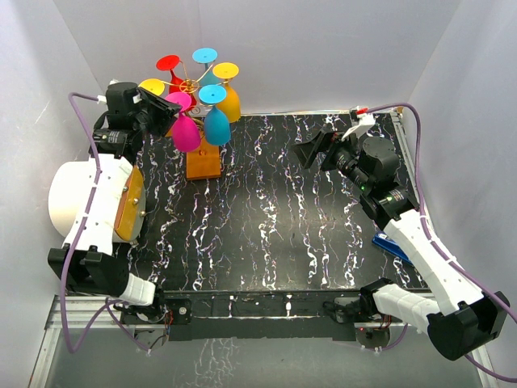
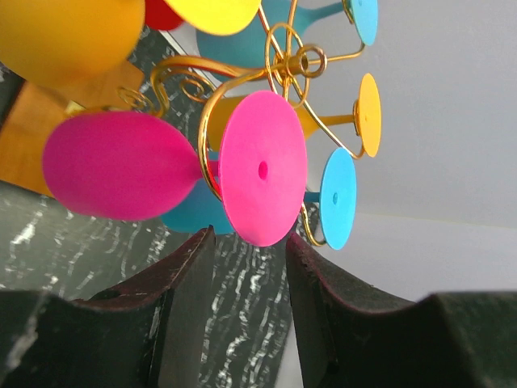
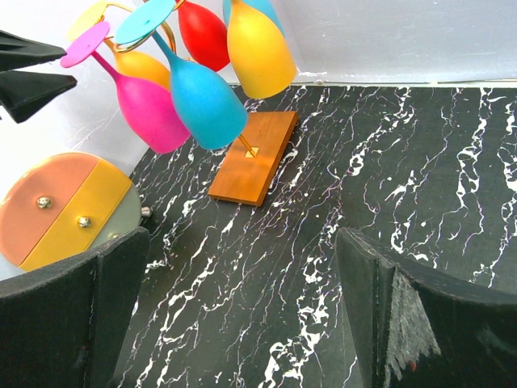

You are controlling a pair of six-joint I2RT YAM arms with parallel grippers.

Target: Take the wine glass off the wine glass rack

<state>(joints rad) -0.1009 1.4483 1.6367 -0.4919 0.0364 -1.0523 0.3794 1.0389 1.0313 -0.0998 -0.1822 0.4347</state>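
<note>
Glasses crowd the wine glass rack [image 1: 203, 162] — the pink wine glass [image 2: 117, 166] hangs on its left side, a blue glass [image 3: 206, 101] touching beside it. Left gripper [image 2: 250, 267], jaws parted and holding nothing, hovers just beside the pink foot; right gripper [image 3: 242, 307] gapes wide, well right of the rack.

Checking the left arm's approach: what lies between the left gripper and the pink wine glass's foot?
Nothing; right wrist view shows a bare gap between left gripper and pink wine glass.
</note>
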